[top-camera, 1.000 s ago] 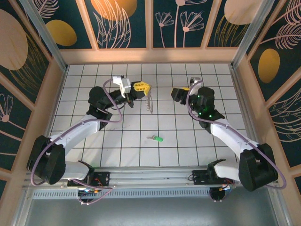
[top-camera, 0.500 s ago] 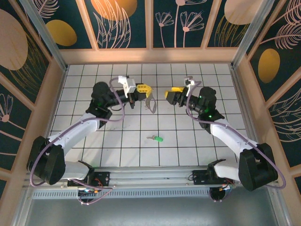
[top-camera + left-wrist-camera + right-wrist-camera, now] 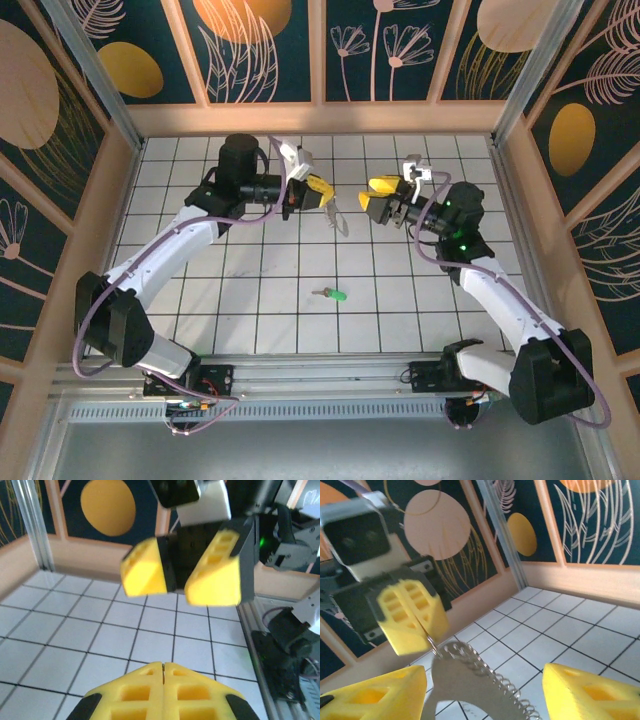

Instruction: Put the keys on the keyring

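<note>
Seeing the left gripper [image 3: 322, 193] pinched shut on the top of the keyring [image 3: 338, 216], held up in the air over the far middle of the table [image 3: 250, 300], with the loop dangling below it. Facing it from the right, just beside: the right gripper [image 3: 381, 201], jaws apart, nothing clamped, keyring hanging in the gap between them in the right wrist view. Then the key [image 3: 335, 295], flat on the table at near-centre, well apart from both grippers, green head to the right, blade to the left. Reads as a handover or two-handed regrip of the keyring, nothing threaded yet. Risks from here: closing the right gripper on a freely hanging loop, likely to swing or twist on first contact, so easy to catch just the coiled edge or miss outright. Letting go on the left before a firm right hold drops the keyring onto the table, possibly onto the key, knocking it round. Closing in further at this spacing could knock the two grippers together and jolt the keyring out of a thin pinch. Also worth flagging: thin wire, small pinch area, prone to rotating in the grip and ending at a bad angle for threading. Can't tell from these views how deep the left pinch sits.
</note>
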Robot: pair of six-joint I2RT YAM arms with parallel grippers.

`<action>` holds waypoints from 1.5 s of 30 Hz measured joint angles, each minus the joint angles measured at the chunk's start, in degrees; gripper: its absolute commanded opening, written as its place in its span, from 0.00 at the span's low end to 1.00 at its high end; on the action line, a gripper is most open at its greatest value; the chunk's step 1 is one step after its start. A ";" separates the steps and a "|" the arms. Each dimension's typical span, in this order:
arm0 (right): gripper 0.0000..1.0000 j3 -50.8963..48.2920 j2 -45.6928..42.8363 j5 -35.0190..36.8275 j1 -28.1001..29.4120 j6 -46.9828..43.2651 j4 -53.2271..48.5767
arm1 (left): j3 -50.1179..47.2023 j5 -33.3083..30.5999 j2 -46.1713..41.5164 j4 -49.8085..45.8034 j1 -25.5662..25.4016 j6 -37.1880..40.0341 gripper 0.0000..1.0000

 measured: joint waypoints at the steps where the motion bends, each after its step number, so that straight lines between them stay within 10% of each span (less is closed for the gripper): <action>1: 0.62 0.24 0.04 -1.03 -0.04 0.00 0.07 | 0.17 0.33 0.04 -1.33 0.00 0.46 0.00; 15: 0.55 4.66 9.09 -14.69 1.44 -0.35 0.70 | 0.92 4.11 0.09 -6.95 0.00 2.69 0.00; 45: 0.45 8.22 14.78 -17.90 4.66 -1.27 2.80 | 0.92 5.92 0.24 -5.09 0.07 -0.09 0.00</action>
